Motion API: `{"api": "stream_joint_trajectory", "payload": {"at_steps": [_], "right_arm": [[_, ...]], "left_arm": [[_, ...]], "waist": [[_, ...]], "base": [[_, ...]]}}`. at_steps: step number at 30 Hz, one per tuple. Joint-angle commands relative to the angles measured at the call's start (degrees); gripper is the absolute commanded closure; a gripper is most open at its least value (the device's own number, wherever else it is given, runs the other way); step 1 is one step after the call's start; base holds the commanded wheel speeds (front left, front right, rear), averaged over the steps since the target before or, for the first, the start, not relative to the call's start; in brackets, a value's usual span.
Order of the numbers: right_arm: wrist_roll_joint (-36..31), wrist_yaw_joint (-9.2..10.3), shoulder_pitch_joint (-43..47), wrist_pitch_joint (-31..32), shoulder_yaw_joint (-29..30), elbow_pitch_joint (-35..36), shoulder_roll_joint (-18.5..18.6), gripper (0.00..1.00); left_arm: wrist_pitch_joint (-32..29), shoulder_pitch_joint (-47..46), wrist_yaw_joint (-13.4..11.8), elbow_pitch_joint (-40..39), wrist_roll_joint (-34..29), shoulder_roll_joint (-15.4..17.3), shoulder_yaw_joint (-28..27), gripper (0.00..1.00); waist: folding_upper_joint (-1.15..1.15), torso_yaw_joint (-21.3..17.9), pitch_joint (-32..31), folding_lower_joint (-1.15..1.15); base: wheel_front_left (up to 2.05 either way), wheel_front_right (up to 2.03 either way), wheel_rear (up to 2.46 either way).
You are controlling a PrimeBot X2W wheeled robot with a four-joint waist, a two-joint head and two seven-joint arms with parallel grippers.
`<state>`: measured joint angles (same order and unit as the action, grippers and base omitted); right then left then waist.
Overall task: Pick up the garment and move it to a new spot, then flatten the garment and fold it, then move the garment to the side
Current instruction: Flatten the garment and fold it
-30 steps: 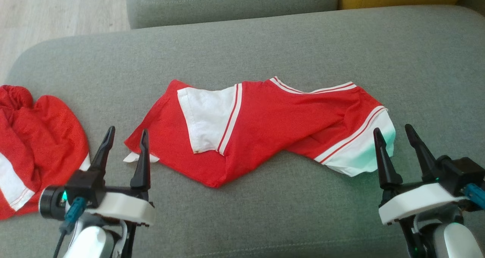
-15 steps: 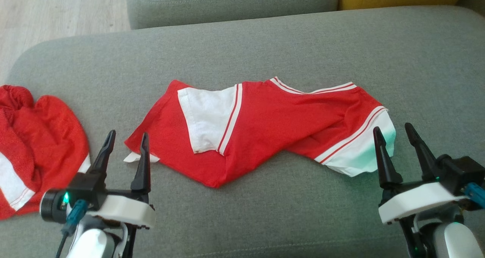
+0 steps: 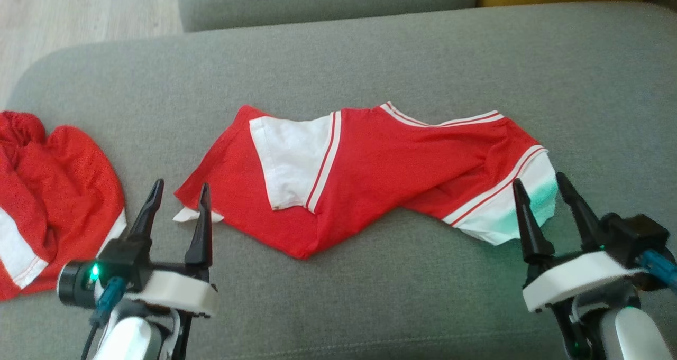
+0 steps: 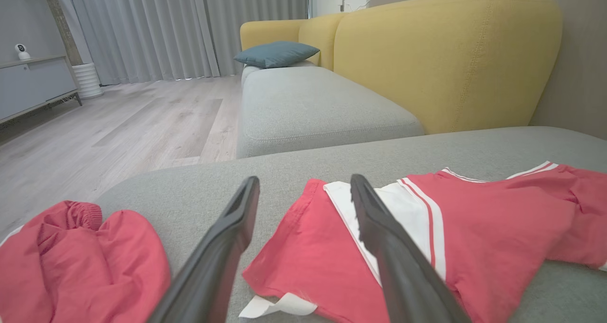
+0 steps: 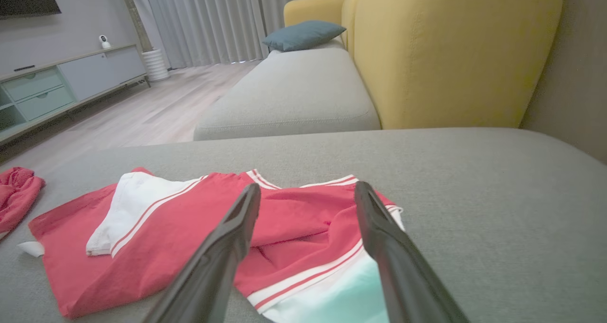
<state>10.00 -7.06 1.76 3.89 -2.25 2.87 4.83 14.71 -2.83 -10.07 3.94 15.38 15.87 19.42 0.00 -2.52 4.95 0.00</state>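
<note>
Left gripper (image 3: 181,185) and right gripper (image 3: 538,179) hang wide open, empty; the red jersey (image 3: 370,175) looks limp and light, so I'd pinch its ends.

My head camera looks steeply down on the grey sofa seat (image 3: 370,58) from close above, so the seat runs off both sides of the frame. My left tool (image 3: 181,183) rises at lower left and my right tool (image 3: 537,177) at lower right. Each wrist camera sits low, just over the seat, facing almost level along its own tool toward the yellow sofa back (image 4: 446,52) and the curtains (image 4: 166,29). All three views share the garment (image 3: 381,169): the left wrist is nearest its left end, the right wrist its right end.
</note>
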Motion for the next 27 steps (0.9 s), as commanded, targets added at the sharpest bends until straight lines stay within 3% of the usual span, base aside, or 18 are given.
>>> {"api": "stream_joint_trajectory", "payload": {"at_steps": [1,14,27], "right_arm": [[1.32,-0.43,-3.03,0.57,-1.89,1.32,1.4,0.0],[9.52,-0.43,-22.83,8.95,-12.76,-10.1,9.45,0.0],[17.58,-0.43,-44.43,17.84,-26.56,-28.68,14.43,0.0]], "left_arm": [[0.29,-3.78,0.25,-1.67,-0.67,0.58,-2.63,0.0],[0.29,-12.1,1.16,-2.71,-3.76,-2.59,-0.67,0.0],[0.29,-18.62,3.42,-1.84,-6.22,-7.87,1.28,0.0]], "waist": [[0.0,0.41,0.84,0.0],[0.0,7.1,10.51,0.0],[0.0,14.56,17.77,0.0]], "base": [[0.0,0.0,0.0],[0.0,0.0,0.0],[0.0,0.0,0.0]]}}
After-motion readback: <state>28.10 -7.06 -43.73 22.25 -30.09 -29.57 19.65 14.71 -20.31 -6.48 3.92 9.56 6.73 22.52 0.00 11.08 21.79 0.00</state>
